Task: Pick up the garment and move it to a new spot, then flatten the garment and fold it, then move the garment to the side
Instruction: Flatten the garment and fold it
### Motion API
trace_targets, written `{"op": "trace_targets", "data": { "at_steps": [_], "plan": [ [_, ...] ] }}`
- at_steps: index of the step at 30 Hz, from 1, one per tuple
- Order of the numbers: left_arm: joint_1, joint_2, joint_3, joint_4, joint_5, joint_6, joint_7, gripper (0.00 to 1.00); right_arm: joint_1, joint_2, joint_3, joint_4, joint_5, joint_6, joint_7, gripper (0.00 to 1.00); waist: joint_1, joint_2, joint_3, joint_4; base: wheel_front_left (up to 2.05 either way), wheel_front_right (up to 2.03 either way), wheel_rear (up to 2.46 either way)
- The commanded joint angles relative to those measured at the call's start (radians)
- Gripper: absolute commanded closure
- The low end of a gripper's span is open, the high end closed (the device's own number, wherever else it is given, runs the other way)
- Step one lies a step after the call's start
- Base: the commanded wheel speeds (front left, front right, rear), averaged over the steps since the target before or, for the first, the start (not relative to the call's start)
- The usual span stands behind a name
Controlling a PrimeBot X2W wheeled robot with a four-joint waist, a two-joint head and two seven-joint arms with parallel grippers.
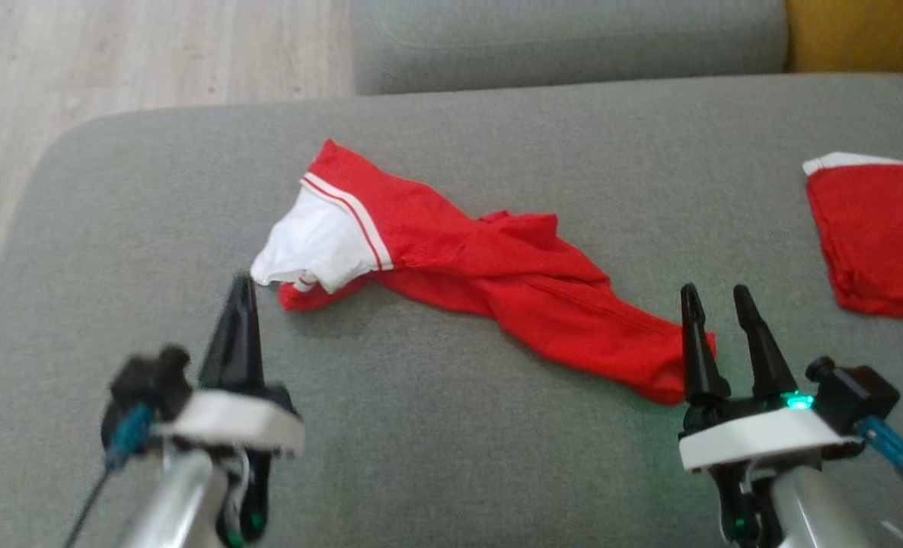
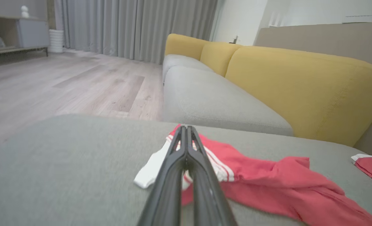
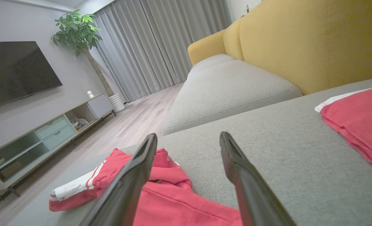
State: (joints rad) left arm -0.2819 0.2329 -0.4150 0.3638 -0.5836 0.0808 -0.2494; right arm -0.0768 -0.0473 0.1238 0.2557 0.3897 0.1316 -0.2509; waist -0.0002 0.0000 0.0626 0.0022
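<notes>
Lying crumpled near the middle of the grey cushion (image 1: 436, 449), your garment (image 1: 497, 266) stretches as a twisted band from upper left to lower right in the head view. Most of it is bright red, thin cloth, bunched into ridges and folds around its middle. Its left end turns out a white panel (image 1: 322, 243), edged by narrow white and red stripes, with a small red flap curling out beneath it. Its right end tapers to a flatter red lobe nearer the cushion's front. None of it is lifted; you can see it resting on the cushion along its length.

Your left gripper (image 1: 243, 283) has its jaws pressed together, with nothing visible between them. Its tip sits just beside the white panel's outer corner; you cannot tell whether it touches the cloth. In the left wrist view the closed fingers (image 2: 165, 194) cross in front of the white end.

Your right gripper (image 1: 718, 293) stands with its jaws wide and holds nothing. Its left finger overlaps the garment's red right end, and the other finger is over bare cushion.

Well apart to the right lies a second red cloth (image 1: 878, 236), folded flat with a white edge. Behind the cushion you see a grey seat (image 1: 573, 38) and a yellow backrest (image 3: 299, 40), with pale wood floor (image 1: 154, 53) to the left.
</notes>
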Motion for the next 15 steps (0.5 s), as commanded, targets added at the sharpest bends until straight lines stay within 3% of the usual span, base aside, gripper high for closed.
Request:
{"op": "trace_targets", "data": {
  "at_steps": [1, 2, 9, 15],
  "plan": [
    [0.017, 0.002, 0.049, -0.047, -0.014, 0.007, -0.011, 0.59, -0.017, -0.003, 0.022, -0.028, -0.010, -0.001, -0.011, 0.00, 0.0002, 0.0000, -0.023, 0.022, 0.00, 0.00, 0.00],
    [0.044, -0.002, 0.046, -0.055, -0.013, 0.007, -0.011, 0.00, -0.013, -0.003, 0.022, -0.026, -0.012, -0.001, -0.011, 0.00, 0.0002, 0.0000, -0.027, 0.026, 0.00, 0.00, 0.00],
    [0.168, -0.044, 0.065, -0.102, 0.028, 0.030, -0.012, 0.00, 0.005, -0.003, 0.036, -0.017, -0.016, -0.001, -0.011, 0.00, 0.0002, 0.0000, -0.042, 0.030, 0.00, 0.00, 0.00],
    [0.163, -0.066, 0.071, -0.107, 0.051, 0.007, -0.012, 0.00, 0.004, -0.003, 0.042, -0.016, -0.016, -0.001, -0.011, 0.00, 0.0002, 0.0000, -0.030, 0.024, 0.00, 0.00, 0.00]
  ]
}}
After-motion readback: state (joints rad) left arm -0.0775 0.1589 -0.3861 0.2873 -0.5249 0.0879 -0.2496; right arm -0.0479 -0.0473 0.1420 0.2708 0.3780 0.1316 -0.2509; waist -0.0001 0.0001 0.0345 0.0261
